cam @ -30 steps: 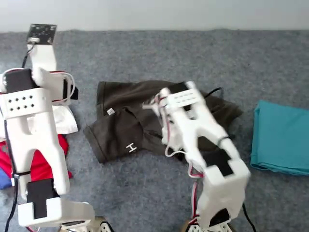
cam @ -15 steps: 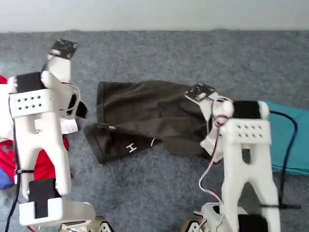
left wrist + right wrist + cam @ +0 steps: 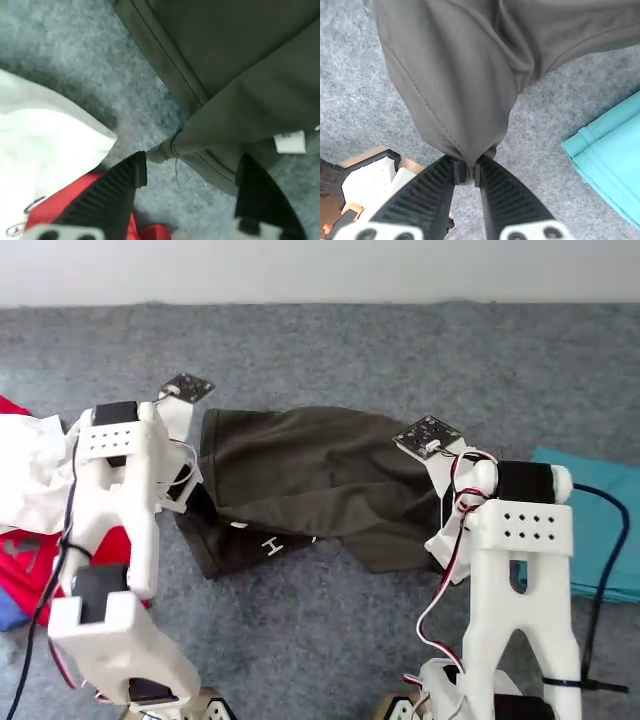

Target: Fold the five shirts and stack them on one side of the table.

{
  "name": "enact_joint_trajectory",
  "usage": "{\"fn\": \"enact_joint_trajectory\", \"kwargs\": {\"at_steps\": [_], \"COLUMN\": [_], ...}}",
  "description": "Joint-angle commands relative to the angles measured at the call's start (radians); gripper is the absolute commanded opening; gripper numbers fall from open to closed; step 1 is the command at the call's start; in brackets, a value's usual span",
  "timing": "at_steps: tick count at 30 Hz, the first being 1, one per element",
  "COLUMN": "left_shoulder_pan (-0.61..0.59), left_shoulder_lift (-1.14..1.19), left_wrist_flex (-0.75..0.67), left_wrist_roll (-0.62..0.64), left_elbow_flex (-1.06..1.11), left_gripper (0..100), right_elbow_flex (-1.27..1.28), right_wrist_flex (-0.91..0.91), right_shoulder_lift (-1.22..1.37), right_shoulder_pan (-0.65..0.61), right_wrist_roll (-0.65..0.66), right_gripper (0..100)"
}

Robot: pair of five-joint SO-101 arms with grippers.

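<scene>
A dark olive shirt (image 3: 310, 475) lies crumpled in the middle of the grey carpet. My right gripper (image 3: 445, 535) is at its right edge. In the right wrist view that gripper (image 3: 468, 172) is shut on a bunched hem of the dark shirt (image 3: 455, 75). My left gripper (image 3: 190, 495) is at the shirt's left edge. In the left wrist view it (image 3: 192, 162) stands open, its fingers (image 3: 125, 182) on either side of a folded corner of the shirt (image 3: 235, 95), with the white neck label (image 3: 289, 142) close by.
A folded teal shirt (image 3: 600, 530) lies at the right edge, partly behind the right arm, and also beside the gripper (image 3: 605, 150). A white shirt (image 3: 30, 470) on a red one (image 3: 30, 560) is piled at the left, with a bit of blue (image 3: 8, 612).
The right arm swung from the shirt's middle to its right side, drawing that edge outward. The left arm came down and right to the shirt's left edge. The shirt lies flatter.
</scene>
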Motion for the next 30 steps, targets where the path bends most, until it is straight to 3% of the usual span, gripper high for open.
{"fn": "enact_joint_trajectory", "kwargs": {"at_steps": [1,7,14,19,24,30], "left_shoulder_pan": [0.005,0.005,0.003,-0.008,-0.021,-0.02], "left_shoulder_lift": [0.017,0.012,0.094,0.157,0.244,0.364], "left_wrist_flex": [0.041,0.133,0.123,0.104,0.103,0.112], "left_wrist_roll": [-0.04,-0.149,-0.411,-0.511,-0.525,-0.523], "left_elbow_flex": [-0.101,-0.249,-0.262,-0.277,-0.329,-0.371], "left_gripper": [29,29,29,26,26,14], "right_elbow_flex": [-0.005,-0.005,-0.005,-0.005,-0.005,-0.006], "right_wrist_flex": [0.042,0.041,0.041,0.041,0.041,0.041], "right_shoulder_lift": [-0.031,-0.031,-0.031,-0.031,-0.031,-0.031], "right_shoulder_pan": [0.01,0.012,0.012,0.013,0.013,0.012], "right_wrist_roll": [0.005,0.006,0.006,0.006,0.005,-0.015], "right_gripper": [0.9,0.9,0.9,0.9,0.9,0.9]}}
